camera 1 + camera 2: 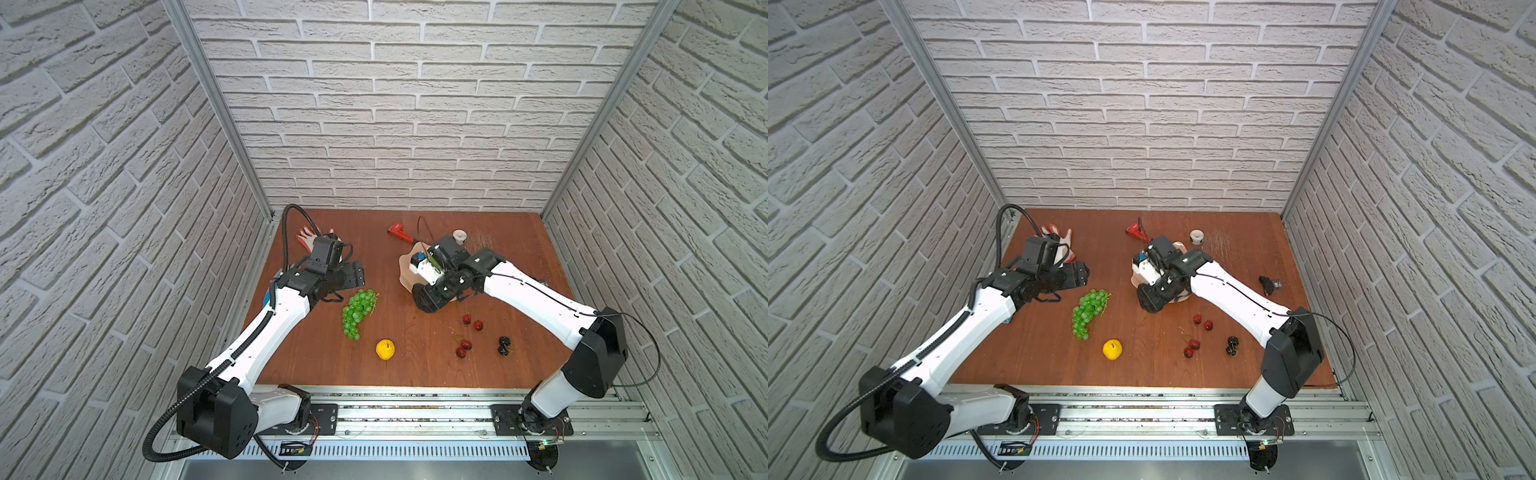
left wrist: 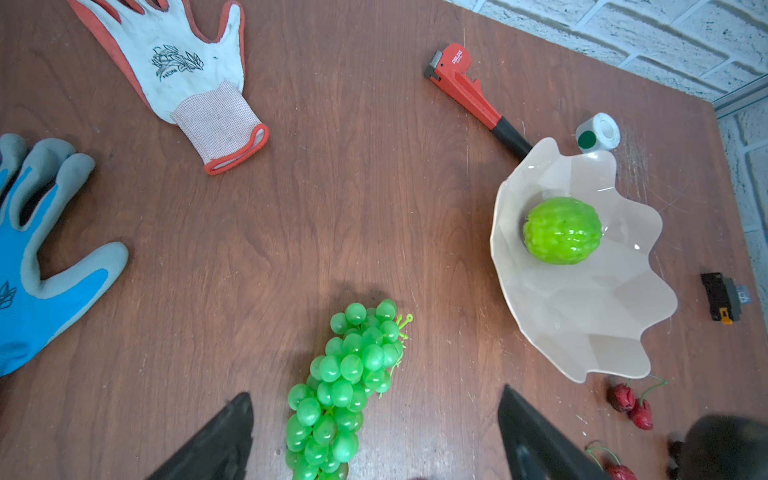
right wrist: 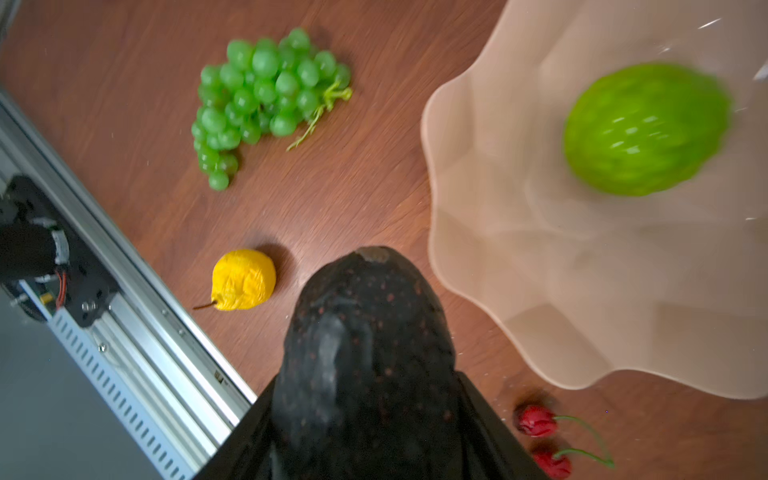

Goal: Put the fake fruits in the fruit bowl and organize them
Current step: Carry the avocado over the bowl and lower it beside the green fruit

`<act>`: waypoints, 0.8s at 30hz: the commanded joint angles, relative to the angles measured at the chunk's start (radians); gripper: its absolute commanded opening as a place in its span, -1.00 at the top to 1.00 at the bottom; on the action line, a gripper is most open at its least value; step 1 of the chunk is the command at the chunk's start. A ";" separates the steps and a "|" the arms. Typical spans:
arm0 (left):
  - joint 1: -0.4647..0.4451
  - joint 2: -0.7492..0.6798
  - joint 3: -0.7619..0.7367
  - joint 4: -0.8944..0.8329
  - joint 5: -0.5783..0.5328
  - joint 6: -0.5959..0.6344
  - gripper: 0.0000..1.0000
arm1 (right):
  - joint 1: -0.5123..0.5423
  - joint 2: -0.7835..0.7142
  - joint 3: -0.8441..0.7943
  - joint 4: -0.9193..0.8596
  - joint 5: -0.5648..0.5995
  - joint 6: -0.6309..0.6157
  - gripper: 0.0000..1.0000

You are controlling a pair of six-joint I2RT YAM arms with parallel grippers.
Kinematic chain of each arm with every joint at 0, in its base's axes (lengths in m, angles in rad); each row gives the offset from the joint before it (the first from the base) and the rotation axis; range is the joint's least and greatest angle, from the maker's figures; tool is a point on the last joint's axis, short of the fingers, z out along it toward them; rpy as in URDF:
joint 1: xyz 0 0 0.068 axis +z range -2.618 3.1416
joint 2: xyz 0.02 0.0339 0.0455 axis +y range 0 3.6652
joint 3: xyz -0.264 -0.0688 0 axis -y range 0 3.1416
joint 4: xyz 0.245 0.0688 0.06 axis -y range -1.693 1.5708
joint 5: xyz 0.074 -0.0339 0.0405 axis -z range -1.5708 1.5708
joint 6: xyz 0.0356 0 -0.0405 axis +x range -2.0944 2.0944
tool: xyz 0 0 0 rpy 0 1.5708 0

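My right gripper is shut on the dark avocado, held just off the near rim of the pale pink fruit bowl. A bumpy lime-green ball lies inside the bowl. My left gripper hangs open above the green grape bunch, which rests on the table between the two fingers without touching them. In a top view, the yellow pear-like fruit, two red cherry pairs and a dark cherry pair lie on the table's near half.
A red wrench and a small white tape roll lie behind the bowl. A white-and-orange glove and a blue glove are at the far left. A small black device sits right of the bowl.
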 commanded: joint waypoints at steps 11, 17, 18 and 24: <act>0.025 -0.050 0.033 -0.052 -0.028 0.052 -0.83 | -0.214 0.200 0.204 -0.018 0.182 -0.047 -0.03; 0.030 -0.032 -0.008 -0.007 -0.011 0.015 -0.83 | -0.256 0.285 0.221 0.018 0.198 -0.075 -0.03; 0.031 -0.026 -0.007 -0.006 -0.010 0.015 -0.83 | -0.259 0.298 0.223 0.027 0.201 -0.075 -0.03; 0.032 -0.007 0.012 -0.009 0.004 0.009 -0.83 | -0.275 0.411 0.259 0.059 0.163 -0.050 0.01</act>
